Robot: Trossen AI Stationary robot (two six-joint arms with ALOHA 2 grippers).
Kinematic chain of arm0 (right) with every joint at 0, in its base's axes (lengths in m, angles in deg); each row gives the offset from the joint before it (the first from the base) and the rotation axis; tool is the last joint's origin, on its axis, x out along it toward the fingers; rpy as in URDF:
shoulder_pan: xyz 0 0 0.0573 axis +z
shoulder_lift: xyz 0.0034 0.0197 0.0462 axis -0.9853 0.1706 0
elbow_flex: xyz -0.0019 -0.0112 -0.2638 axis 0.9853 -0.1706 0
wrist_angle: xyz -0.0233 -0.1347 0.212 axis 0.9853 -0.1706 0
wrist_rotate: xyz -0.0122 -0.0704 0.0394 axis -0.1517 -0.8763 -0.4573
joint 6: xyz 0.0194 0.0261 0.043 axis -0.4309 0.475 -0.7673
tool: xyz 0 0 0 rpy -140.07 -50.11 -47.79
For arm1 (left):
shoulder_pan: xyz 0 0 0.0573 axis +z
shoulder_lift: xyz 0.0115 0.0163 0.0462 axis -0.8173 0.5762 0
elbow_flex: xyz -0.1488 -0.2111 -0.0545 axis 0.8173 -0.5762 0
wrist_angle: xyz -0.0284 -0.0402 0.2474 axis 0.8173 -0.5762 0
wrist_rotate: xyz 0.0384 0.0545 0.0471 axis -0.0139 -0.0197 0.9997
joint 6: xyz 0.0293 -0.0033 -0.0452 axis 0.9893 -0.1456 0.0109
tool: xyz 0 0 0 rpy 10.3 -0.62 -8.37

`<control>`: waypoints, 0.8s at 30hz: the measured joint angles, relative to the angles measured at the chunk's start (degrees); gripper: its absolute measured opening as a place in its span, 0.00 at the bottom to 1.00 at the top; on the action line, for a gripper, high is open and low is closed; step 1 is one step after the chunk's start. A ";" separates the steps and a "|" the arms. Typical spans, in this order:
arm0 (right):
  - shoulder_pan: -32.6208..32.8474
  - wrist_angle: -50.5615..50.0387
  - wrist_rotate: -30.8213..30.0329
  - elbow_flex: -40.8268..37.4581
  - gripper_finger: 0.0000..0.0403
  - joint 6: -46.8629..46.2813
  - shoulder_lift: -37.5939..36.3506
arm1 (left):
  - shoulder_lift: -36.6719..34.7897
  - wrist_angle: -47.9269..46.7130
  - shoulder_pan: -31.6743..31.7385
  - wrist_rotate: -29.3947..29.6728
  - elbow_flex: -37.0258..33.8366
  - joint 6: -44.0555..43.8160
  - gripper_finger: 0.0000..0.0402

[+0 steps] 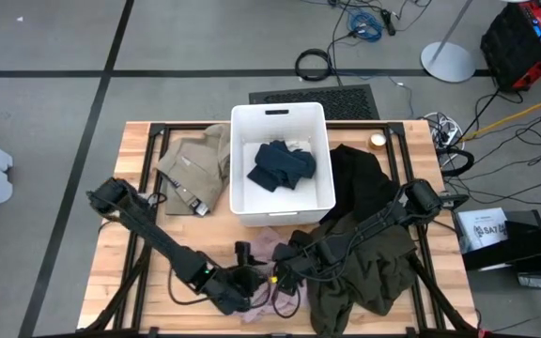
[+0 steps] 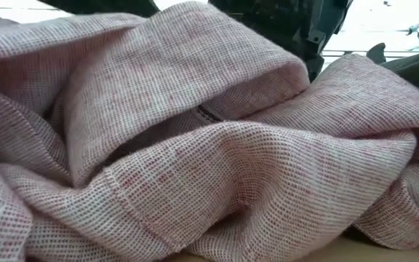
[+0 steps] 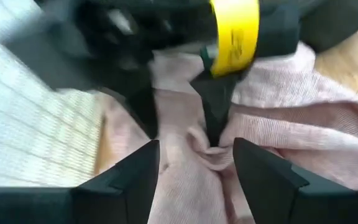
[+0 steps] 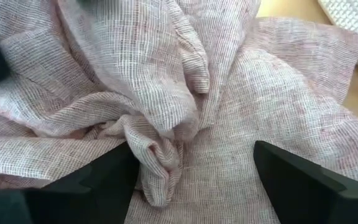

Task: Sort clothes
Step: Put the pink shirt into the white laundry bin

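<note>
The pale pink garment [image 1: 269,244] lies bunched on the table's near middle and fills the low view [image 2: 195,145]. My left gripper [image 3: 196,168] hovers over it, open, a finger on either side of a pink fold. My right gripper [image 4: 191,174] comes down on the same cloth from the right, open wide, with a raised fold between its fingers. In the high view the two grippers [image 1: 250,282] [image 1: 285,272] nearly meet. The navy garment [image 1: 282,167] lies inside the white bin [image 1: 280,113]. My left gripper: I cannot tell whether its fingers touch the pink cloth below them. My right gripper stands open on the bunched middle of the pink garment, slanting down from the table's right. One fingertip [image 3: 215,121] is sunk among the folds [image 3: 207,152]. A raised fold [image 4: 160,155] lies against one finger. The garment rests slack on the table.
The tan garment [image 1: 195,164] lies left of the bin. The black garment [image 1: 360,178] lies right of it. The dark olive garment [image 1: 369,272] is heaped at the near right under the right arm. Bare wood [image 1: 130,282] shows at the near left.
</note>
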 joint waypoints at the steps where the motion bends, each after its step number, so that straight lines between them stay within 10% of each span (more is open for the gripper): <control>1: 0.00 -0.12 0.00 0.00 0.75 -0.06 0.00 | -0.85 -0.88 -0.49 0.64 0.00 -0.04 0.53; 11: -0.31 3.89 0.81 0.02 0.75 -0.12 3.58 | -9.25 -15.19 -5.35 18.62 0.00 -3.74 0.53; 18: -2.11 6.76 4.09 0.63 0.74 0.57 9.75 | -15.26 -24.35 -5.94 21.13 0.00 -8.08 0.53; 24: -3.47 7.10 6.81 0.59 0.53 1.64 10.03 | -20.82 -22.55 -4.50 22.85 0.02 -5.09 0.53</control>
